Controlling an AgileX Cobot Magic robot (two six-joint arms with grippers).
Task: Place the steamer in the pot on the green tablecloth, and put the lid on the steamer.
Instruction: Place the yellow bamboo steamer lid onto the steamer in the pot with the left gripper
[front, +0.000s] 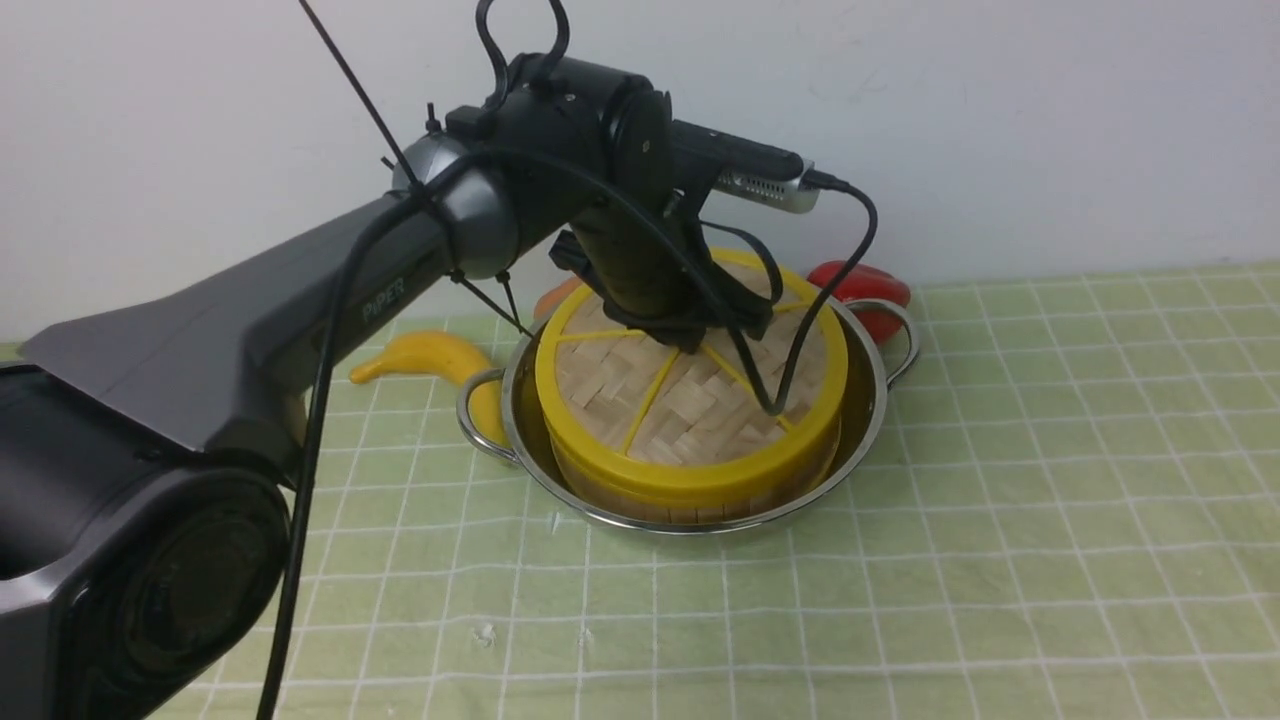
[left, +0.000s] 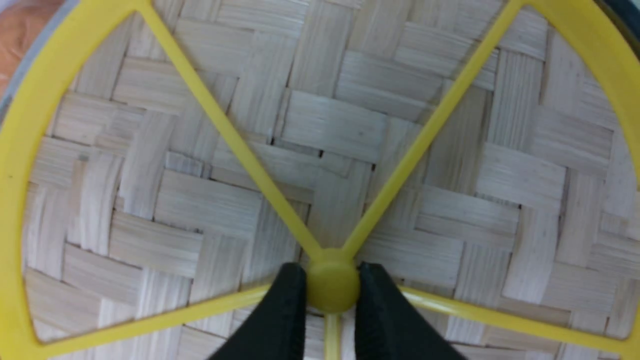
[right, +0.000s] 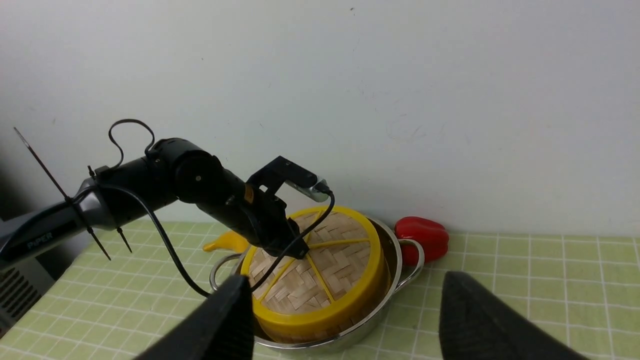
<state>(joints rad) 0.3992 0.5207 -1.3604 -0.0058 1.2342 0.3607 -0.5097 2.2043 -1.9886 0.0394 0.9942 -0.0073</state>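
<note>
Soft, even indoor light of moderate brightness falls on the pale wall and the green tablecloth (front: 1000, 560) in the front view, with small glints along the steel pot (front: 868, 400) and a glossy shine on the red object (front: 860, 285). The left wrist view shows the weave of the lid (left: 350, 115) fairly clearly, while the dark fingertips (left: 290, 300) are blurred. In the right wrist view, the dim left edge contrasts with the grey-white wall, and the near fingers (right: 227, 320) are out of focus.
</note>
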